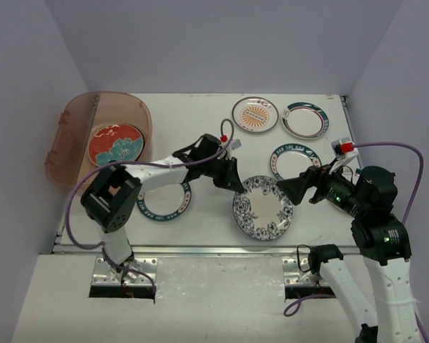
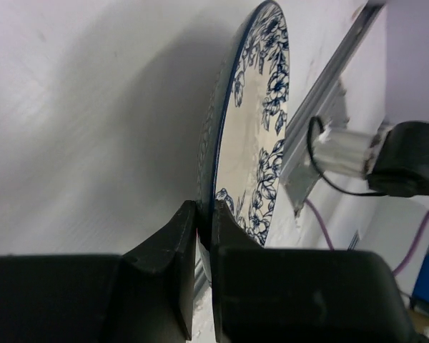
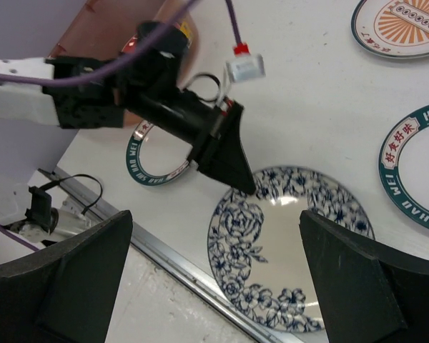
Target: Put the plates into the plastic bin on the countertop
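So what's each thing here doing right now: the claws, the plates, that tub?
Left gripper: shut on the rim of the blue floral plate.
Right gripper: open, holding nothing.
Blue floral plate: lifted off the countertop, gripped.
Plastic bin: holds the red-and-teal plate.
Other five plates: flat on the countertop.

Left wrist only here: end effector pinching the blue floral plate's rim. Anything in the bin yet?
Observer: One red-and-teal plate lies in the bin.
Operator: Right arm?
Observer: The right end effector hangs open over the blue plate's right side, facing the left end effector.
Operator: Plates outside the bin?
Observer: Six: the blue one, an orange sunburst, a green-rimmed, two teal-lettered, and another partly hidden under the right arm.
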Available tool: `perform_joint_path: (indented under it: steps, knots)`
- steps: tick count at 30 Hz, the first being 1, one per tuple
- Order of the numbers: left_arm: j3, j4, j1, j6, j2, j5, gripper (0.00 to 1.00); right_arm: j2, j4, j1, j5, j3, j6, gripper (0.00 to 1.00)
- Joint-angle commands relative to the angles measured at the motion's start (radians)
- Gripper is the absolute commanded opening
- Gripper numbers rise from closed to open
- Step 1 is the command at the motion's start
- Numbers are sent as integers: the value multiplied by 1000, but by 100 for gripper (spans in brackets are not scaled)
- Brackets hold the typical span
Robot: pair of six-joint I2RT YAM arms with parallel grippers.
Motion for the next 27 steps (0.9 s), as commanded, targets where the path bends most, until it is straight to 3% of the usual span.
perform_joint_path:
  steps: [1, 6, 10, 13, 17, 21, 27]
  knots:
    - [79, 135, 135, -116, -281, 40, 0, 5, 51, 1, -13, 9, 2, 99]
    - [186, -53, 380, -185, -424, -71, 0, 5, 48, 0, -9, 20, 2, 99]
    - [202, -178, 697, -252, -548, -189, 0, 5, 46, 0, -13, 27, 0, 99]
    - [148, -247, 1009, -319, -646, -265, 0, 1, 50, 0, -15, 26, -1, 99]
    - [36, -233, 1275, -345, -686, -271, 0, 3, 57, 0, -20, 22, -6, 99]
    - [-34, -173, 1355, -327, -629, -257, 0, 5, 62, 0, -29, 18, -12, 99]
    - [-45, -111, 1358, -304, -537, -260, 0, -7, 66, 0, -44, 11, -14, 99]
